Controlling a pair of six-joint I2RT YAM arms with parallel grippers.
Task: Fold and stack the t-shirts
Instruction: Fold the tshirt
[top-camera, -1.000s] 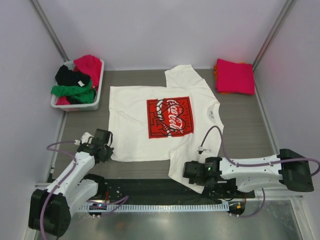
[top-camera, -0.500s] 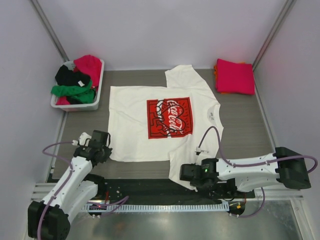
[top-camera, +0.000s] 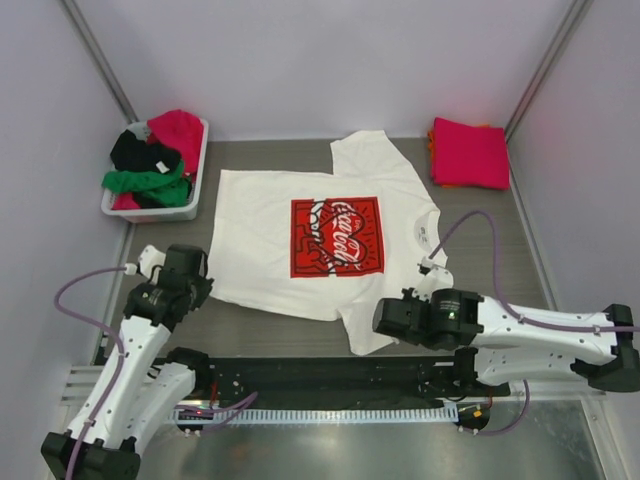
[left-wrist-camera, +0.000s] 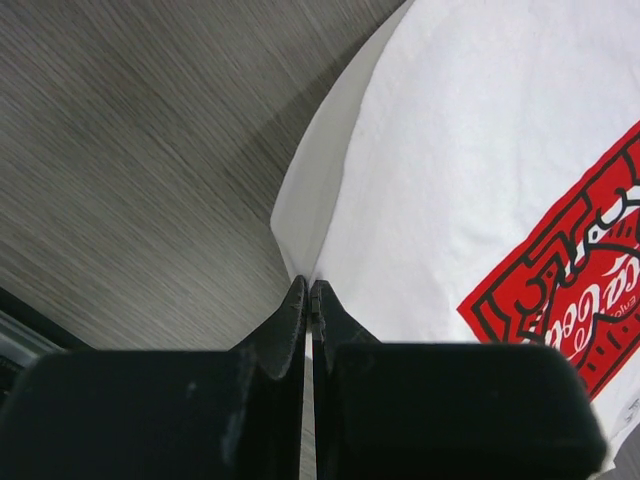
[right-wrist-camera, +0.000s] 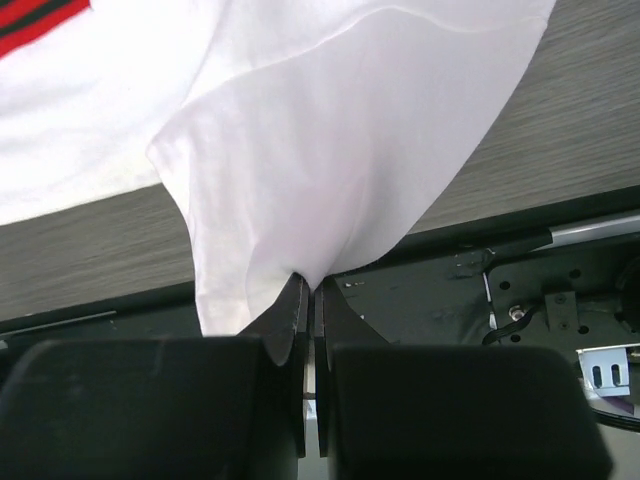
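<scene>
The table carries the white shirt spread flat at its centre, print up. A basket of loose shirts stands far left and a folded pink shirt far right. The left gripper pinches the white shirt's near hem corner; the right gripper pinches its near sleeve

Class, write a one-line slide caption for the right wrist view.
Right pincer shut on an edge of the cream-white t-shirt, at the front of the grey table.
</scene>
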